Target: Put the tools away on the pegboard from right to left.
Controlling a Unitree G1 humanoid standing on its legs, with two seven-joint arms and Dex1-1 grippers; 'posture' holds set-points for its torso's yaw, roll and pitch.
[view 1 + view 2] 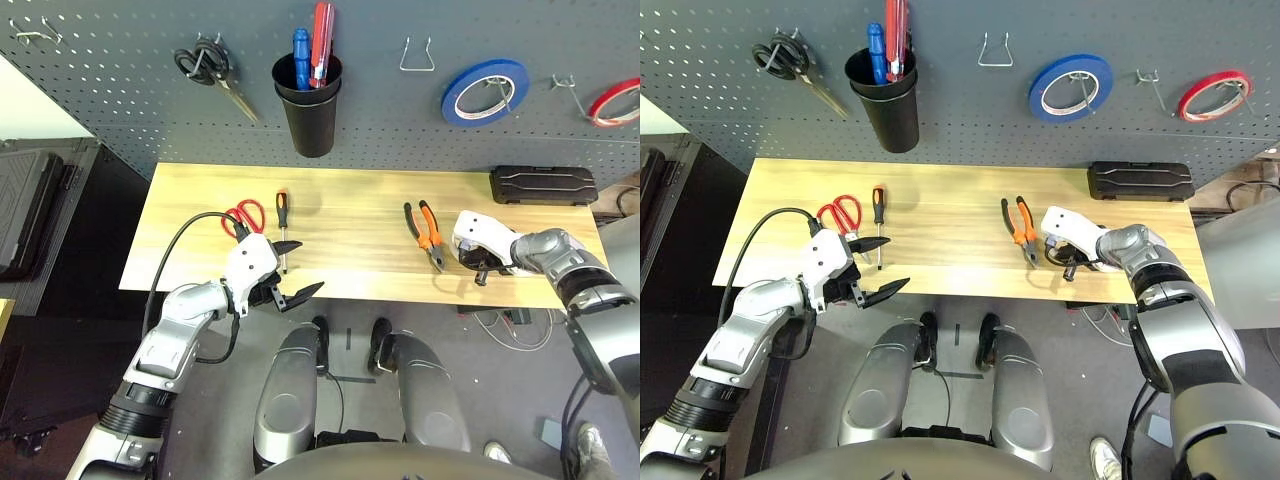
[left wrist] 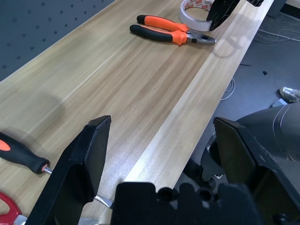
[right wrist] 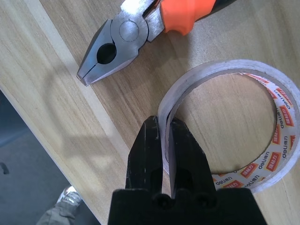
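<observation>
My right gripper [image 3: 165, 124] is shut on the wall of the white tape roll [image 3: 281, 117], which lies flat on the wooden table [image 1: 350, 200] near its right front edge. Just left of the roll lie the orange-and-black pliers [image 1: 427, 232]. The orange-and-black screwdriver [image 1: 283, 225] and the red-handled scissors [image 1: 245, 215] lie at the table's front left. My left gripper [image 1: 311, 265] hangs open at the front edge beside the screwdriver, holding nothing. The dark grey pegboard [image 1: 400, 130] rises behind the table.
On the pegboard hang black-handled scissors [image 1: 205, 65], a black cup holder [image 1: 310, 110] with a blue and a red tool, an empty wire hook [image 1: 417, 55], a blue tape roll [image 1: 485, 92] and a red tape roll [image 1: 615, 102]. A black case [image 1: 543, 185] lies at the table's back right.
</observation>
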